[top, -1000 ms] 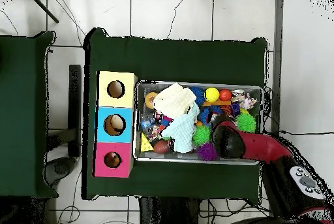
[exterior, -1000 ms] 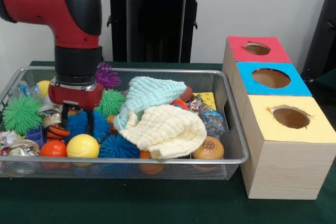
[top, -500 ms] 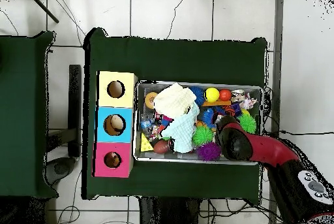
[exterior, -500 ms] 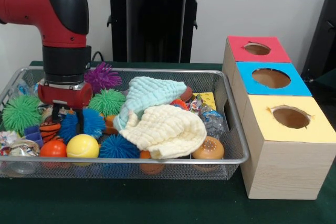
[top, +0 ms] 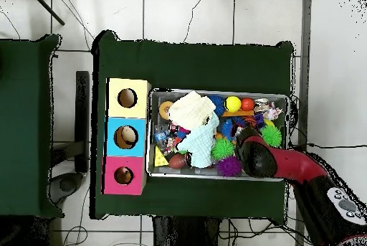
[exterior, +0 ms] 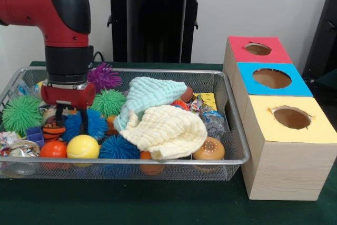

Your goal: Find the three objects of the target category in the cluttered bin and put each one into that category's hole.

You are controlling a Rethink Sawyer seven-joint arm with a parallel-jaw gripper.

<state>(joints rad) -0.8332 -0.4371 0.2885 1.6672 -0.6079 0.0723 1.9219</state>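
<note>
The wire bin (exterior: 158, 160) holds a jumble of toys: a yellow ball (exterior: 82, 146), an orange ball (exterior: 52, 149), blue spiky balls (exterior: 117, 148), green spiky balls (exterior: 21, 114), a purple spiky ball (exterior: 103, 76) and a striped orange ball (exterior: 52, 129). My gripper (exterior: 70, 117) hangs low over the bin's left part, open. Its fingers (exterior: 84, 120) straddle the left side of a blue spiky ball (exterior: 90, 125) without closing on it. In the overhead view the arm (top: 256, 155) covers the gripper. Red (exterior: 258, 49), blue (exterior: 271, 78) and yellow (exterior: 291, 118) holed boxes stand to the right.
A light blue cloth (exterior: 152, 93) and a cream cloth (exterior: 168, 130) lie heaped over the bin's middle and hide what is beneath. A burger toy (exterior: 209, 149) and foil packets (exterior: 213, 122) sit at the right end. The bin's wall stands between the toys and the boxes.
Over the last second the gripper moved slightly left in the front view, staying over the blue spiky ball. It has hardly moved in the last half second.
</note>
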